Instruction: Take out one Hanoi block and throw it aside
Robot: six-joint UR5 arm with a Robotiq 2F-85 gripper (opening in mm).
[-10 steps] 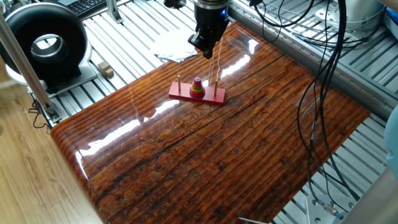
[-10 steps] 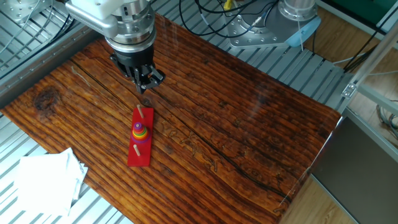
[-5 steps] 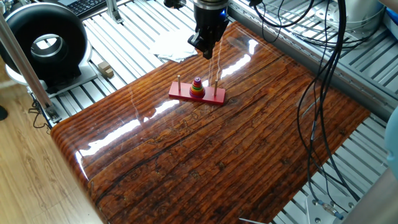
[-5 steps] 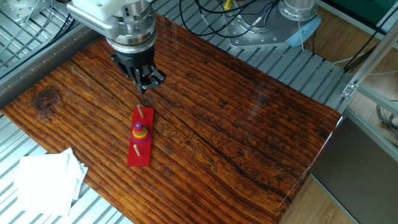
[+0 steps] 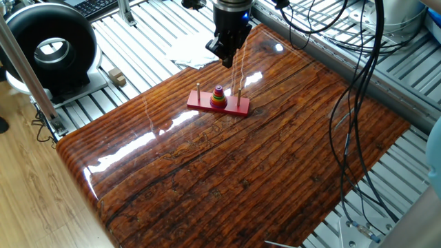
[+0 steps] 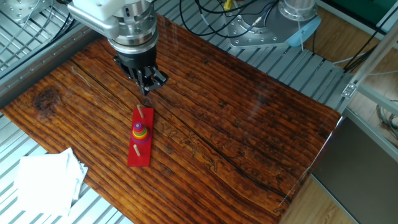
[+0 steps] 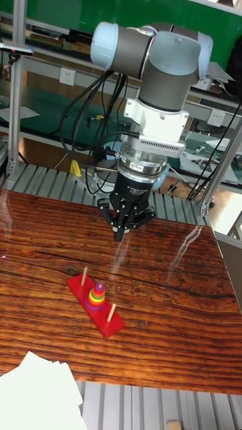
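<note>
The Hanoi block (image 5: 218, 89) (image 6: 139, 126) (image 7: 99, 287) is a tiny purple disc topping a stack of coloured rings on the middle peg of a red base (image 5: 234, 107) (image 6: 140, 154) (image 7: 111, 321). Bare wooden pegs stand on either side of the stack. My gripper (image 5: 225, 60) (image 6: 149, 88) (image 7: 119, 234) hangs above the table, beyond one end of the base and well apart from the stack. Its fingers meet in a point, shut, with nothing between them.
White paper (image 5: 193, 49) (image 6: 43, 180) (image 7: 33, 396) lies off the glossy wooden table (image 5: 227, 172) on the metal slats. A black ring-shaped device (image 5: 48, 45) and a small wooden block (image 5: 116, 77) sit beyond the table's left side. Cables (image 5: 358, 76) hang at the right.
The gripper has shifted very slightly sideways above the table, staying shut. The ring stack and base have not moved.
</note>
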